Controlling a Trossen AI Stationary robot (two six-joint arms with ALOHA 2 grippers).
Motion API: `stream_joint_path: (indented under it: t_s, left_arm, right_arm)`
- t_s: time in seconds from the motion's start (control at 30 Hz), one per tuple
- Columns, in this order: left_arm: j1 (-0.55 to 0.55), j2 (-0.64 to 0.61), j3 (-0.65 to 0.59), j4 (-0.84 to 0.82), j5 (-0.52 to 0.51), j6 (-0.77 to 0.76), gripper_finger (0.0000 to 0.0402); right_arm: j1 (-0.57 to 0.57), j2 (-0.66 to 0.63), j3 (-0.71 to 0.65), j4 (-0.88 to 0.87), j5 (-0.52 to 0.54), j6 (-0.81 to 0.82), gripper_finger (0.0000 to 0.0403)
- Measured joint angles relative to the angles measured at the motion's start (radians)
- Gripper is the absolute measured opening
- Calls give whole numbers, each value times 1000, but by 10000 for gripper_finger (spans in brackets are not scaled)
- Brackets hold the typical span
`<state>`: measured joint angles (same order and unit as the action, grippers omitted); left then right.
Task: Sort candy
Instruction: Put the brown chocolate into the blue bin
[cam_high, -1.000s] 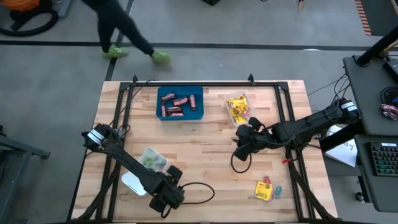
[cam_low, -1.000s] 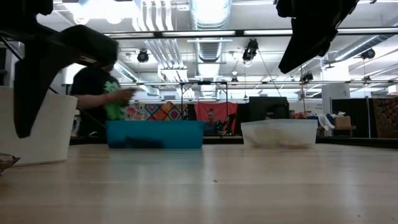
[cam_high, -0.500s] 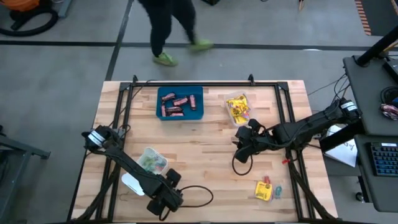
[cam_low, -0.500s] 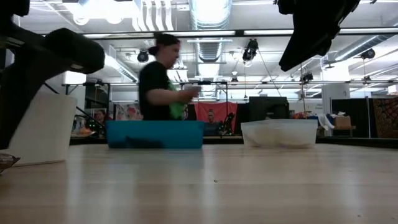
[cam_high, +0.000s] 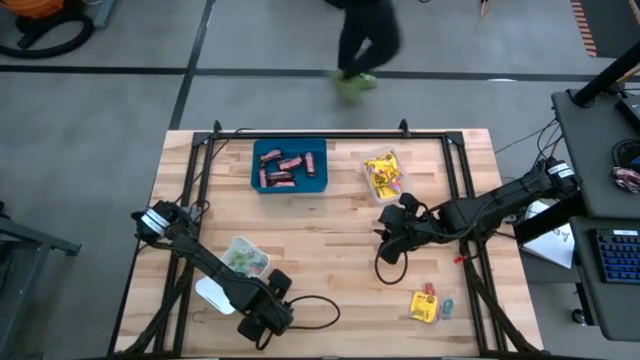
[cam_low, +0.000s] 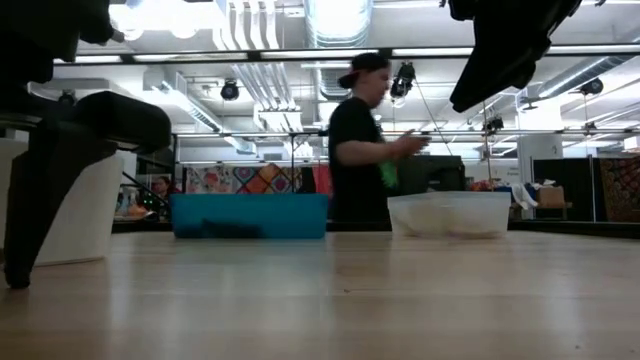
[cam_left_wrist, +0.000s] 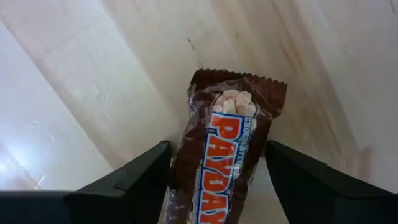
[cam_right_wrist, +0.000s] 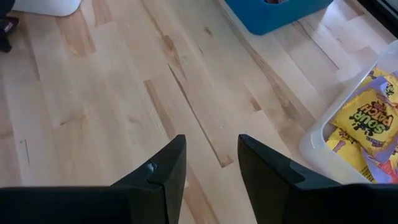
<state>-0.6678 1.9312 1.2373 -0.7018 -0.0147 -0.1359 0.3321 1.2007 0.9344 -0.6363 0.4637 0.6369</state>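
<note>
- The left gripper (cam_high: 262, 322) sits low at the table's front, about seven o'clock from the table's centre in the overhead view, just in front of a white tray (cam_high: 213, 293).
- Its two dark fingers (cam_left_wrist: 134, 177) stand spread wide, one on each side of a brown-red mini bar (cam_left_wrist: 225, 155) lying on the wooden table (cam_left_wrist: 93, 81). The wrapper shows between them with a gap at each side — I cannot tell whether either finger touches it, and nothing is clamped.
- The right gripper (cam_high: 393, 240) hangs above the table at roughly three o'clock from centre, near a clear tray (cam_high: 384, 176).
- Its fingers (cam_right_wrist: 163, 174) are partly apart, with only bare wood showing between them — it has hold of nothing.
- More brown-red bars (cam_high: 284, 168) lie in a blue tray (cam_high: 256, 150) at about twelve o'clock on the table.
- Square yellow packets (cam_high: 380, 174) fill the clear tray at one o'clock; the right wrist view shows them at its edge (cam_right_wrist: 367, 121).
- Tiny pastel sweets (cam_high: 246, 258) sit in a second clear container at eight o'clock, beside the white tray.
- One yellow packet (cam_high: 424, 307) with a few small sweets beside it lies loose on the wood at five o'clock, well apart from both grippers.
- A person (cam_low: 362, 140) in dark clothes is on the floor beyond the far edge of the table.
</note>
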Motion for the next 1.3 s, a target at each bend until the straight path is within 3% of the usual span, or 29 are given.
stream_joint_path:
  t_s: [0.57, 0.9, 1.17, 1.3]
  left_arm:
    - [2, 3, 12, 10, -5, 24, 120]
    - [6, -25, 118, -4, -98, 104, 113]
    - [57, -147, 123, -26, -286, 265, 113]
    - [132, -234, 111, -40, -317, 326, 113]
  right_arm:
    - [0, 0, 0, 14, 0, 0, 139]
    - [0, 0, 0, 13, 0, -4, 141]
    - [0, 0, 0, 13, 0, -8, 139]
    - [4, 0, -2, 4, 0, -8, 133]
